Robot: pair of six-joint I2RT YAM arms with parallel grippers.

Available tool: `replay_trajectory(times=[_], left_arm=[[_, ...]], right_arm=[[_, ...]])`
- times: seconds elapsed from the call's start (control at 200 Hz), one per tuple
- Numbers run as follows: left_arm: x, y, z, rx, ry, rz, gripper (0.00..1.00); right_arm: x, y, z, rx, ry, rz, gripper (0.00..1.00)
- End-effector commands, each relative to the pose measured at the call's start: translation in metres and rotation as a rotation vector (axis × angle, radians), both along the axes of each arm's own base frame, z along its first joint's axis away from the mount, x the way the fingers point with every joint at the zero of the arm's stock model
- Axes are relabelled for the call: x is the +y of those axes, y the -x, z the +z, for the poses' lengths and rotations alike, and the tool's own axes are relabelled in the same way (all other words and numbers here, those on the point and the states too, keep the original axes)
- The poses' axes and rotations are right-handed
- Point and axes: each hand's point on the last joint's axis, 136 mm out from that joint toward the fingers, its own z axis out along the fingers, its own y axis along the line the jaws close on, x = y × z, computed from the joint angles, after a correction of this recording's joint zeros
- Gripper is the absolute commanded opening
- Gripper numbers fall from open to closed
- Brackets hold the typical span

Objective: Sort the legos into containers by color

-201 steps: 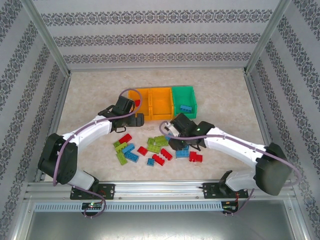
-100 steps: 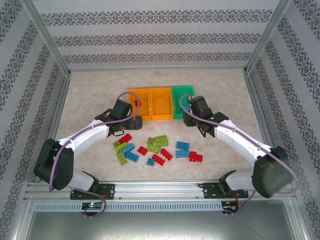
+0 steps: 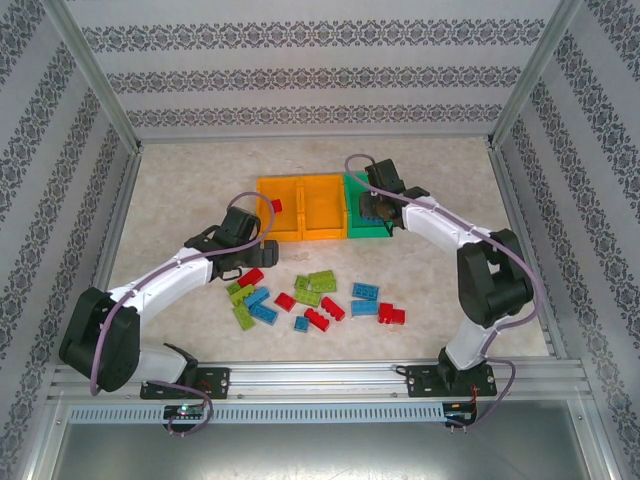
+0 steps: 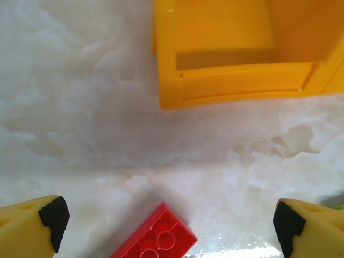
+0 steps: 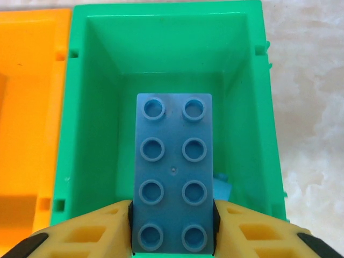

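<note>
L arm bent, reaching fwd; L gripper jaws spread wide. R arm stretched far fwd. R gripper pads against both sides of blue lego.

Patterned walls, marbled tabletop

In the left wrist view the bottom edge cut off the red brick, and the top and right edges cut the orange bin. Under the blue brick, a second blue piece in the green bin lay mostly hidden.
</note>
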Motion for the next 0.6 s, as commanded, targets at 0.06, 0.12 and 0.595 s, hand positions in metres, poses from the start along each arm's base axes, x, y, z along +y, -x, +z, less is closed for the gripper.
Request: replay_trajectory(times=[0.06,0.12,0.595], left_arm=[[0.015,0.022,-0.014,0.071,-0.031,0.071,0.99],[0.014,0.024,-0.017,0.088,-0.028,0.069,0.99],[0.013,0.034,-0.04,0.181,-0.099,-0.049,0.92]], right_arm=[[-0.001,-0.014,-0.007,0.007,0.016,-0.013,0.42],[0.0,-0.015,-0.01,0.014,0.015,-0.01,0.44],[0.009,-0.01,0.0,-0.003,-0.026,0.01,0.65]])
